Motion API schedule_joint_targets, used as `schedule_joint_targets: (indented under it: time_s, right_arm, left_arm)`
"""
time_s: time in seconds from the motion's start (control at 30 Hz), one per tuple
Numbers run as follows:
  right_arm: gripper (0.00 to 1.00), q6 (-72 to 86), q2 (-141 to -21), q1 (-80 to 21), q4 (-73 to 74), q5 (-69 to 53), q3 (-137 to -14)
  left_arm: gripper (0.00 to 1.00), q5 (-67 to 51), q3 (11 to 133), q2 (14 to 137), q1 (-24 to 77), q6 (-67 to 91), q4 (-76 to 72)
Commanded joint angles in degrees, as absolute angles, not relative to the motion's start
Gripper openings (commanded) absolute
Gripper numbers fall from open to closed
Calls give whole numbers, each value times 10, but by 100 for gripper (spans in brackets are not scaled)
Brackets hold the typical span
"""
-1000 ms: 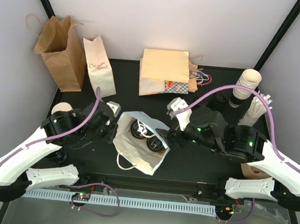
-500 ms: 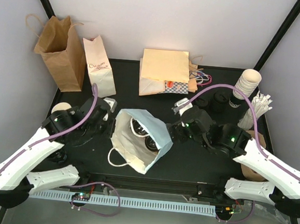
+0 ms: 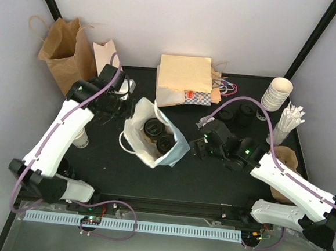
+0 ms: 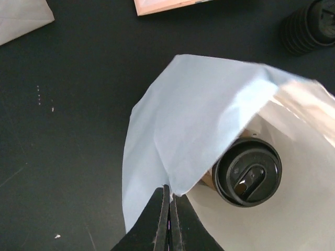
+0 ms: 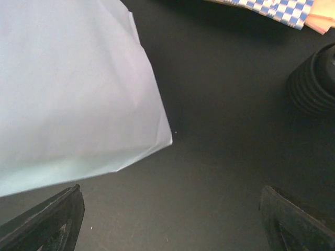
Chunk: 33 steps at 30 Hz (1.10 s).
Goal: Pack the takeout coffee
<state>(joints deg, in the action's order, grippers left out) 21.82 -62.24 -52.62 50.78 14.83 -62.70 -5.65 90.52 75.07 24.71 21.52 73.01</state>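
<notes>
A white paper bag [image 3: 139,136] stands open in the middle of the table. Two takeout coffees with black lids [image 3: 154,127] sit inside it side by side. One lid [image 4: 247,171] shows in the left wrist view under the folded bag rim [image 4: 209,120]. My left gripper [image 3: 131,106] is shut on the bag's rim at its back left corner; the closed fingertips [image 4: 165,201] pinch the paper. My right gripper [image 3: 196,146] is open and empty, just right of the bag. In its wrist view the bag's corner [image 5: 78,94] lies ahead of the spread fingers [image 5: 49,222], not touching them.
A brown bag [image 3: 64,56] and a white printed bag [image 3: 104,53] stand at the back left. Flat bags [image 3: 183,79] lie at the back centre. Lid stacks [image 3: 243,114], a cup stack [image 3: 276,93] and straws [image 3: 289,120] are at the right. A stack of cups stands at the left.
My left arm has swung toward the back with the bag's rim, and the bag has turned and shifted with it. My right gripper has stayed right of the bag and drawn slightly back.
</notes>
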Motion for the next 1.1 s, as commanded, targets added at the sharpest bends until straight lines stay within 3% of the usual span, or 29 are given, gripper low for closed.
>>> schedule_joint_targets:
  time_s: [0.0, 0.1, 0.33, 0.47, 0.63, 0.87, 1.07]
  right_arm:
    - [94, 233, -631, -522, 468, 121, -595]
    - [93, 237, -636, -522, 456, 126, -579]
    - [93, 241, -629, -494, 456, 141, -573]
    - [94, 239, -616, -482, 459, 154, -574]
    - [94, 235, -613, -477, 467, 170, -579]
    - [94, 183, -586, -478, 442, 90, -598]
    - [94, 154, -621, -479, 497, 40, -690]
  left_arm:
    - [2, -119, 953, 806, 220, 177, 769]
    - [4, -139, 963, 831, 207, 178, 773]
    - [53, -160, 1000, 815, 205, 186, 730]
    - [65, -137, 1010, 773, 205, 185, 700]
    - [88, -113, 1029, 723, 199, 185, 697]
    - [90, -97, 1024, 678, 192, 183, 728]
    - [89, -66, 998, 633, 191, 195, 735]
